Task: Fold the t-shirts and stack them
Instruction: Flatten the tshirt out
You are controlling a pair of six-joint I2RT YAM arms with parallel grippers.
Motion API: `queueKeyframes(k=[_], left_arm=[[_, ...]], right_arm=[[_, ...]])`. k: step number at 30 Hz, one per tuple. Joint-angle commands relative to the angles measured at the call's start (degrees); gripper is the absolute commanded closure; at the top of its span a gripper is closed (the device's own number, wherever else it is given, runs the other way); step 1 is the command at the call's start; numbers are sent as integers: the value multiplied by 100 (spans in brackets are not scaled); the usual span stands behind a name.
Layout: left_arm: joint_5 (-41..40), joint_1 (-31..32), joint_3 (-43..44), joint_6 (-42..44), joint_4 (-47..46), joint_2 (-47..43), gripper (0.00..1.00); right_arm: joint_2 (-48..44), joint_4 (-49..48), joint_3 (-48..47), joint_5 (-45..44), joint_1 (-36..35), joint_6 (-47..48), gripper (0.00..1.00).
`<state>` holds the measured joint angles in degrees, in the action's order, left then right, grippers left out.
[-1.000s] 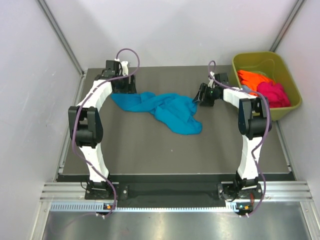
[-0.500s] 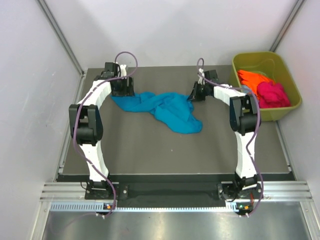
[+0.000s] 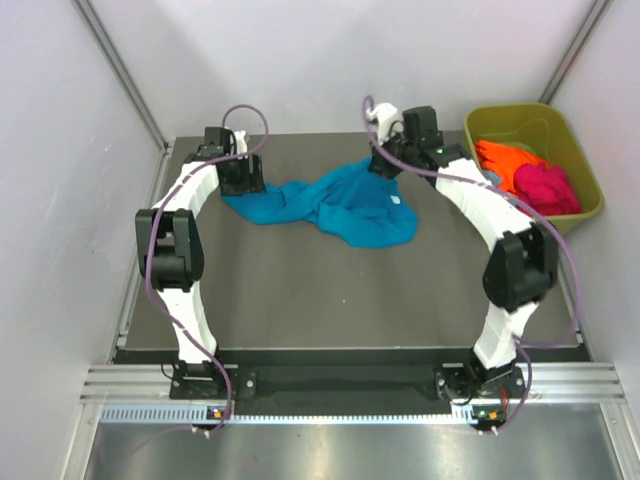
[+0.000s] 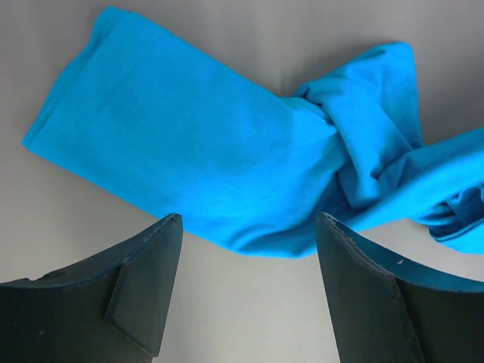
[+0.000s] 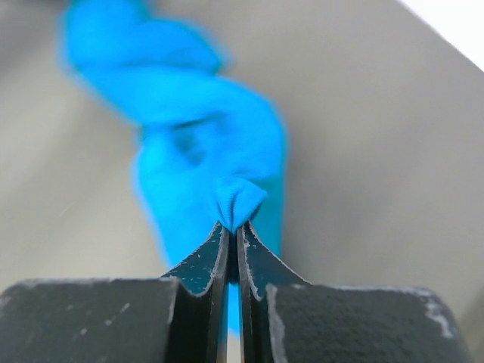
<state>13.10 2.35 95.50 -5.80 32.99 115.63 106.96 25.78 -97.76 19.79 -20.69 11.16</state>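
Observation:
A teal-blue t-shirt [image 3: 340, 205] lies crumpled and twisted across the back of the dark table, a small white label [image 3: 396, 199] showing on it. My right gripper [image 3: 384, 166] is shut on a pinch of its cloth [image 5: 239, 203] at the far right edge and holds that part raised. My left gripper [image 3: 243, 185] hangs open just over the shirt's left end, its fingers [image 4: 144, 280] astride bare table in front of a flat sleeve [image 4: 174, 166]. An orange t-shirt [image 3: 505, 160] and a magenta-pink t-shirt [image 3: 545, 187] lie bundled in the tub.
An olive-green plastic tub [image 3: 572, 139] stands at the back right corner of the table [image 3: 300, 300]. White walls close in on the left, back and right. A metal rail [image 3: 330, 385] runs along the near edge by the arm bases.
My right gripper closed on the shirt's right edge and drew it up and toward the back, spreading the cloth rightward. The left gripper has barely moved.

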Motion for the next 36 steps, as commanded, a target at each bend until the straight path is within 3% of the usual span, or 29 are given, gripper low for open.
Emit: queueKeyframes(k=[1,6,7,9,10,16,31,36], left_arm=[[271,-129,-58,-140,-328,-375,24],[421,-191,-155,-61,-416,-445,24],[447,-191,-155,-44,-408,-445,24],[518,-375,-155,-35,-399,-436,24],[527,-402,-164,-26,-390,-436,24],[518,-490,-286,-149,-399,-472,24],[491,-516,-497,-290,-355,-656,24],[491,-586,-787,-255,-416,-797,24]], right_arm=[[-832,1014,774,419,-785,1335,100],[-1344,1368,1820,509,-1674,1459,100],[-1353,1429,1917,482,-1771,1494,87],[-1379,1395,2120,386,-1860,1434,71],[-1371,1308,2146,316,-1860,1276,68],[-1222,1122,1744,-283,-1746,1529,67],[-193,1211,1663,350,-2290,1661,63],[246,1481,1453,297,-2553,2178,64]])
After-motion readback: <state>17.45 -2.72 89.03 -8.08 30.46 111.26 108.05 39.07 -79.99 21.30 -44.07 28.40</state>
